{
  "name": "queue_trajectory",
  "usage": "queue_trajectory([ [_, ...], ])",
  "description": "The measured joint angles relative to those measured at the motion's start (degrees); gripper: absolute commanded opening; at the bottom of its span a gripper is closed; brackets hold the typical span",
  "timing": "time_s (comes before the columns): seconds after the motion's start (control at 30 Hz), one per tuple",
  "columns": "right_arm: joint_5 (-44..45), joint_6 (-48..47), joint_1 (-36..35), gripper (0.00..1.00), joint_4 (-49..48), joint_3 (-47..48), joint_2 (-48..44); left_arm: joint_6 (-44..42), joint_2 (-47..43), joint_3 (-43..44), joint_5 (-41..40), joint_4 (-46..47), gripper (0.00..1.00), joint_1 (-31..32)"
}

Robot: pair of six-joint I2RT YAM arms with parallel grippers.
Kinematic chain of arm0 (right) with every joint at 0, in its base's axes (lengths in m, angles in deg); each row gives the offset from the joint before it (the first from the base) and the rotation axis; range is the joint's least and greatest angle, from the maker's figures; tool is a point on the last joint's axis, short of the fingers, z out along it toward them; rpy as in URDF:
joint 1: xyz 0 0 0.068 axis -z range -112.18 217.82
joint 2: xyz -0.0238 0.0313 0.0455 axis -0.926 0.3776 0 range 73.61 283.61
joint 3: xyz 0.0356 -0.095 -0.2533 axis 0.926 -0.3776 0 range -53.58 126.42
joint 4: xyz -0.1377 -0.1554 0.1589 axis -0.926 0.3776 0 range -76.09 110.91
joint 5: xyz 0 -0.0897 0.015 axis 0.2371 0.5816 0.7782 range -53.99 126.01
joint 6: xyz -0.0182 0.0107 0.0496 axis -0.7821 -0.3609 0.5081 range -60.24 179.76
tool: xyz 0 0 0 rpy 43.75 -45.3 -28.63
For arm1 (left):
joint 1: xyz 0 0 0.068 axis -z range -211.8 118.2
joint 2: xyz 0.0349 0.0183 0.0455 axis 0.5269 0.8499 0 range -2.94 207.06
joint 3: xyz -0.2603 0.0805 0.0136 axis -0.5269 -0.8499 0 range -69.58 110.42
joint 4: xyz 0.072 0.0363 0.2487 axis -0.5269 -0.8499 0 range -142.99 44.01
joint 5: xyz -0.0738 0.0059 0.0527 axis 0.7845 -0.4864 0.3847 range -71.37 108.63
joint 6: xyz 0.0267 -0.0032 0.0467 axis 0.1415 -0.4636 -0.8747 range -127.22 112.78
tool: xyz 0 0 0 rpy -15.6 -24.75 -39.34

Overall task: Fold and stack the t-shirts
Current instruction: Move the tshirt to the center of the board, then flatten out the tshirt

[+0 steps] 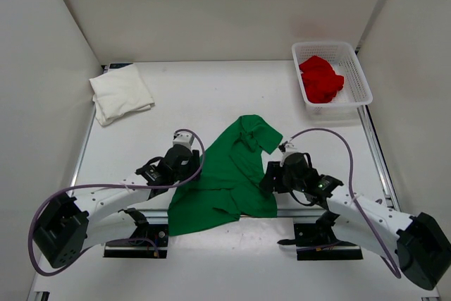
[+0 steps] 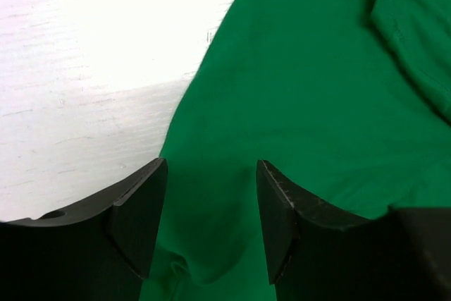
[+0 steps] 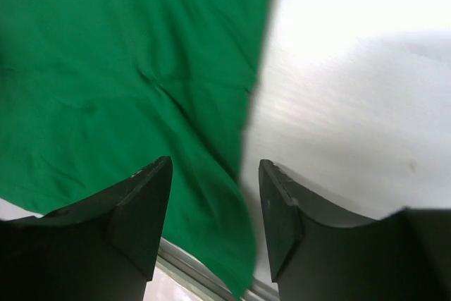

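The green t-shirt (image 1: 229,177) lies crumpled and spread in the near middle of the table, its near hem hanging over the front rail. My left gripper (image 1: 192,167) is at the shirt's left edge. In the left wrist view the left gripper (image 2: 211,167) is open, with green cloth (image 2: 303,82) lying under the gap. My right gripper (image 1: 273,176) is at the shirt's right edge. In the right wrist view the right gripper (image 3: 215,163) is open over the cloth's right border (image 3: 127,68). The white t-shirt (image 1: 121,94) lies folded at the back left. The red t-shirt (image 1: 320,79) sits bunched in the basket.
A white mesh basket (image 1: 359,75) stands at the back right corner. White walls close in the table on three sides. A metal rail (image 3: 190,262) runs along the table's front edge under the green hem.
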Motion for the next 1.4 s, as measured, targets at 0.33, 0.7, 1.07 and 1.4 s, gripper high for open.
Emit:
queue_trajectory([
  [0.33, -2.5, 4.1, -0.1, 0.05, 7.6, -5.9, -11.2, 1.4, -0.7, -1.4, 5.7, -1.5, 0.27, -1.0],
  [0.7, -13.2, 0.4, 8.3, 0.00, 3.9, 12.0, 5.3, 1.1, 1.9, -0.5, 14.3, 2.4, 0.00, -6.0],
  [1.07, -23.2, -6.1, 19.9, 0.00, 8.4, 83.0, 42.9, -1.1, 17.5, 44.0, 19.1, -4.7, 0.00, -25.0],
  [1.4, -25.8, -9.0, 22.4, 0.00, 9.2, 90.8, 31.4, -4.9, 9.1, 63.9, 18.0, -9.8, 0.06, -30.9],
])
